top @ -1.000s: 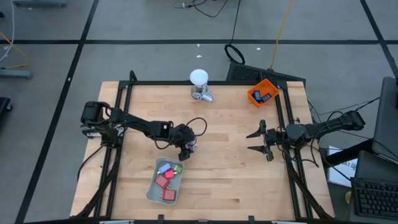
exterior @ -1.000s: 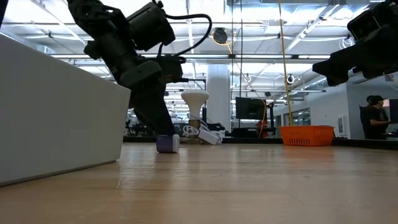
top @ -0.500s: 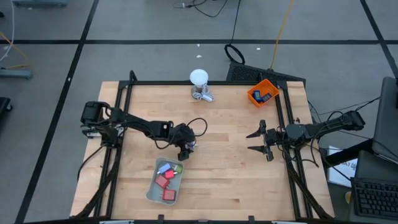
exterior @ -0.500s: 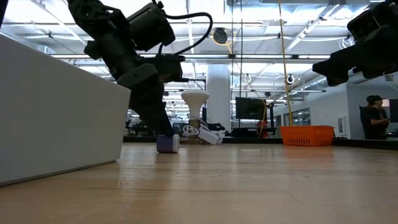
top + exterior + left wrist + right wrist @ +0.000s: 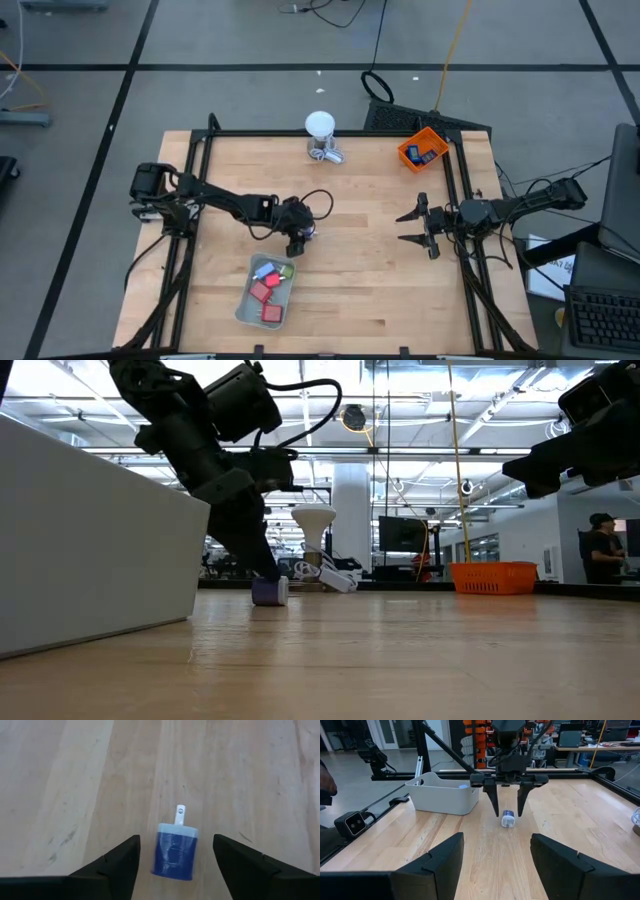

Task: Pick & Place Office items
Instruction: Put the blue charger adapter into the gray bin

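- Almost nothing has moved since a second ago: left arm shifted a hair in the high and low views, right arm and every item on the table stayed put.
- Nearest the fingers: the left gripper (image 5: 175, 855) hangs over a small blue-wrapped charger (image 5: 175, 855) lying flat on the table (image 5: 60, 780). Fingers spread, one on each side of it, neither touching — a visible gap of bare wood on both flanks.
- Key relation: the charger sits centred between the fingertips, its long axis running straight ahead of the wrist, metal prong pointing away from the gripper. So the fingers would close across its short width — looks well lined up, mostly a straight drop and squeeze.
- Low view confirms: left gripper (image 5: 265, 565) tips down at the piece (image 5: 269, 592), which rests on the wood, not lifted.
- The left arm is far nearer; this pick is its job.
- A little further out, just beside the left gripper (image 5: 300, 238): the pale grey tray (image 5: 243, 305) with red, light-blue and green pieces already in it — likely the drop spot.
- Well apart across the table: the right gripper (image 5: 412, 228) waits, fingers spread wide, holding nothing, aimed at the charger (image 5: 507, 819).
- Farthest: orange bin (image 5: 422, 150) with dark blue-faced pieces at the far corner, and a white ball-topped object (image 5: 320, 128) at the far edge.
- Risk, my guess: smooth wrapped sides could slip if the grip lands too high.
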Controlling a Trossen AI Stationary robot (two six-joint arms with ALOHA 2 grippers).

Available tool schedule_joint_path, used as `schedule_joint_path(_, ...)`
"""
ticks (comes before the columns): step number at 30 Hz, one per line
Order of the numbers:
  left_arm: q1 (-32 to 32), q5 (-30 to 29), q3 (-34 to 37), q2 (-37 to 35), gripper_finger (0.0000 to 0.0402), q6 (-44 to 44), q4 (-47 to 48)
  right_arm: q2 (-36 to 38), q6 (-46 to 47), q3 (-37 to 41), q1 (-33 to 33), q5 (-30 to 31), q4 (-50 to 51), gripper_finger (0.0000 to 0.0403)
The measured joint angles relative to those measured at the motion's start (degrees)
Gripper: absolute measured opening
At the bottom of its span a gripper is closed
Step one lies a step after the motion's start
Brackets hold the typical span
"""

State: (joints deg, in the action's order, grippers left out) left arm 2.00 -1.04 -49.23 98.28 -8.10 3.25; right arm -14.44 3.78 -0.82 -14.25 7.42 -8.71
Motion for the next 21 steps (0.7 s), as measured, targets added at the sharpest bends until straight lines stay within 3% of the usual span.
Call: schedule_joint_path(21,0.0,-0.56,-0.02,3.67,0.0195,-0.98,-0.28,-0.02,0.0,0.0,-0.01,0.0,0.13,0.022)
